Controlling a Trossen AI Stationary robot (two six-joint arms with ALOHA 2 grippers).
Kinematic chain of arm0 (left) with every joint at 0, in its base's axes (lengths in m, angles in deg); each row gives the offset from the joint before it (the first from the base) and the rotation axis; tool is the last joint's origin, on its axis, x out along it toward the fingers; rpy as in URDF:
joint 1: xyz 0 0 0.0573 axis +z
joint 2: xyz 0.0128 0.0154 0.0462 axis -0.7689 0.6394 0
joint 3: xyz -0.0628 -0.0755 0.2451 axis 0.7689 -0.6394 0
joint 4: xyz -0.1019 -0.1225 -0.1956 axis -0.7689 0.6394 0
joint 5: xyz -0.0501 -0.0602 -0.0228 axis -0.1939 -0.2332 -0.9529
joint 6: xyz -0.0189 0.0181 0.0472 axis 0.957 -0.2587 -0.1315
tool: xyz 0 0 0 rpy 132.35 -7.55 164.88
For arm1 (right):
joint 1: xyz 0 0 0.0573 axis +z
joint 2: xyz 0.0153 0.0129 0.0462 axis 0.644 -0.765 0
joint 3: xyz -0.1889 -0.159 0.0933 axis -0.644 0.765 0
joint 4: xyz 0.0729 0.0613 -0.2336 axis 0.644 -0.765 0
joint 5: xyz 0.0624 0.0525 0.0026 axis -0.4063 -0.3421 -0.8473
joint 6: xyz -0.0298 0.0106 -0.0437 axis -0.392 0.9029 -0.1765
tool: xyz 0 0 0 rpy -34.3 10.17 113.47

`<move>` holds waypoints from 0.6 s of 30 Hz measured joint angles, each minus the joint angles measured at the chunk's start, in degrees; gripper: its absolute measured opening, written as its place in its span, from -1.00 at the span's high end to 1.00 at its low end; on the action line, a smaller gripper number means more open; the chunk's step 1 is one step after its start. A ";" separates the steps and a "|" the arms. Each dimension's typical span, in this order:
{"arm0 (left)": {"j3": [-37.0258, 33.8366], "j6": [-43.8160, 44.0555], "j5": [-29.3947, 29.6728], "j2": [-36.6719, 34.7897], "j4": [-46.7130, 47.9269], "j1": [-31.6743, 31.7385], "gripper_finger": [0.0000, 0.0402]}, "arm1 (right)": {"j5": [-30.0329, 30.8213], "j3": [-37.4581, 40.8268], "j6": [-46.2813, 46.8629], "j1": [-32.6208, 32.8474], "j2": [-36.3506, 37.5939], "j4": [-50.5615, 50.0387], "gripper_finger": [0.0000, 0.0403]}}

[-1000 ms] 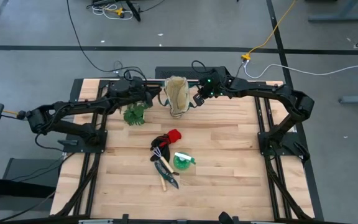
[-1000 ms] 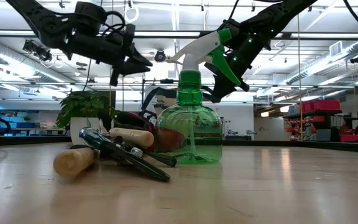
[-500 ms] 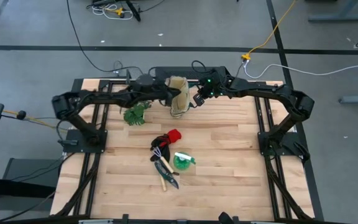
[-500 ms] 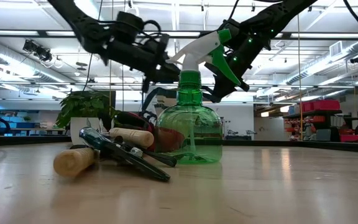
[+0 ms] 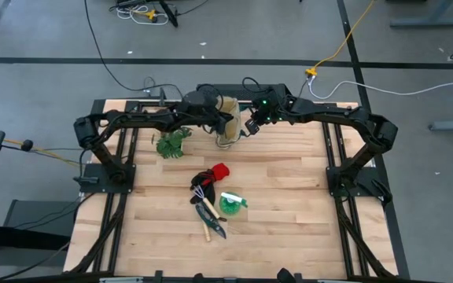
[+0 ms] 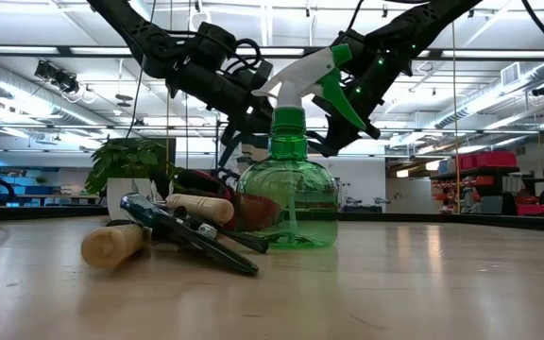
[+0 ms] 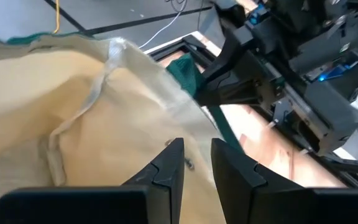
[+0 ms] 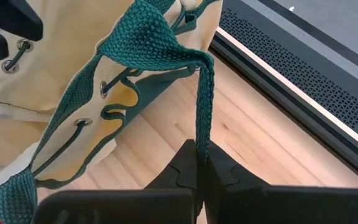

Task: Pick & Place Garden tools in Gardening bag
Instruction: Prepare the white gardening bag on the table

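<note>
**Both arms at the gardening bag, tools not yet picked**

The right end effector was clenched on a green loop handle of the beige gardening bag at the bench's far edge. The left end effector, fingers slightly parted and grasping nothing, reached into the bag's mouth, apparently to open it. Glove, rake, shears and green spray bottle waited mid-bench; a potted plant stood just beside the bag

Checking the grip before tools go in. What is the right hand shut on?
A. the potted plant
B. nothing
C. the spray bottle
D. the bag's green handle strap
D: the right wrist view shows the right hand pinching the bag's green strap.
</note>
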 joint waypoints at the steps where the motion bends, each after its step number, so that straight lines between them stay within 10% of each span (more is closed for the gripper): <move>1: 0.00 0.02 0.52 -0.02 0.56 0.00 0.57 | 0.00 0.00 0.00 0.00 0.00 0.02 0.99; 18: 0.00 0.18 2.68 -0.02 2.64 -0.02 0.57 | -0.15 -0.02 1.46 0.02 0.00 0.07 0.84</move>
